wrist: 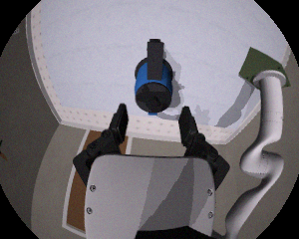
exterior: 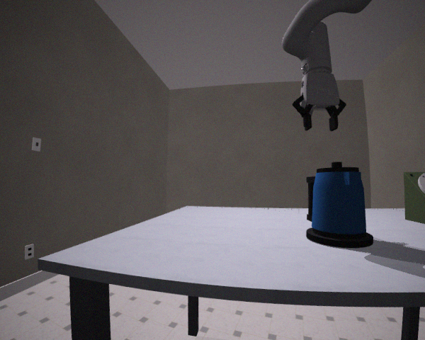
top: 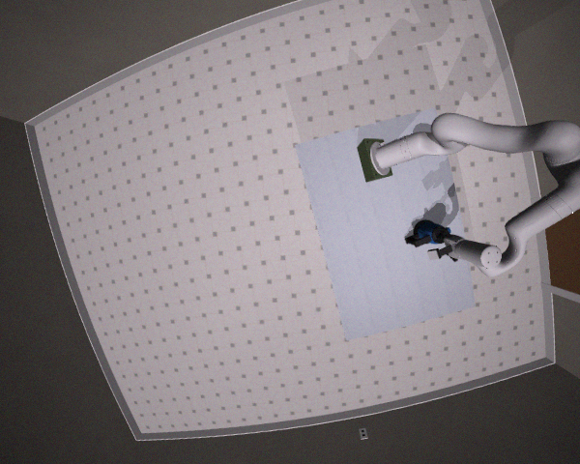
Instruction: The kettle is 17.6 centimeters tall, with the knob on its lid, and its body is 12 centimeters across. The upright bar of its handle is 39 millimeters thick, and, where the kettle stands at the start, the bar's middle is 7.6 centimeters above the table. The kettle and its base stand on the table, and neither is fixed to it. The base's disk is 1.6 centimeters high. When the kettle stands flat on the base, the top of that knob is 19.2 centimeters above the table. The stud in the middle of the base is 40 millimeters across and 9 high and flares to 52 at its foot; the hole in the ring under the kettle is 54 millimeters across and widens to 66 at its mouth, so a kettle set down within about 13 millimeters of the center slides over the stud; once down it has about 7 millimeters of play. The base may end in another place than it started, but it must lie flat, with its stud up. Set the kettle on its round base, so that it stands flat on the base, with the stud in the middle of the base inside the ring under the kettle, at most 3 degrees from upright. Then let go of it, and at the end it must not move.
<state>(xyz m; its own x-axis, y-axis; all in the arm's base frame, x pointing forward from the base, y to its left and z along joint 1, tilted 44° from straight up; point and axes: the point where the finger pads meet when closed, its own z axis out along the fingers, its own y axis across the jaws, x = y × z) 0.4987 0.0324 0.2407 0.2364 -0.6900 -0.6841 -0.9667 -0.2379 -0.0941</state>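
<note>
The blue kettle (exterior: 338,202) with a black lid and knob stands upright on its black round base (exterior: 339,239) on the table. Its black handle (exterior: 310,197) is on the left side in the exterior view. My gripper (exterior: 319,122) is open and empty, well above the kettle and apart from it. In the wrist view the kettle (wrist: 153,84) lies below and ahead of my open fingers, with its handle pointing away. In the overhead view the kettle (top: 425,232) sits near the table's right edge, beside my gripper (top: 438,245).
The arm's green mounting block (top: 370,159) stands on the table behind the kettle; it also shows in the exterior view (exterior: 419,199). The table edge runs close to the kettle in the wrist view.
</note>
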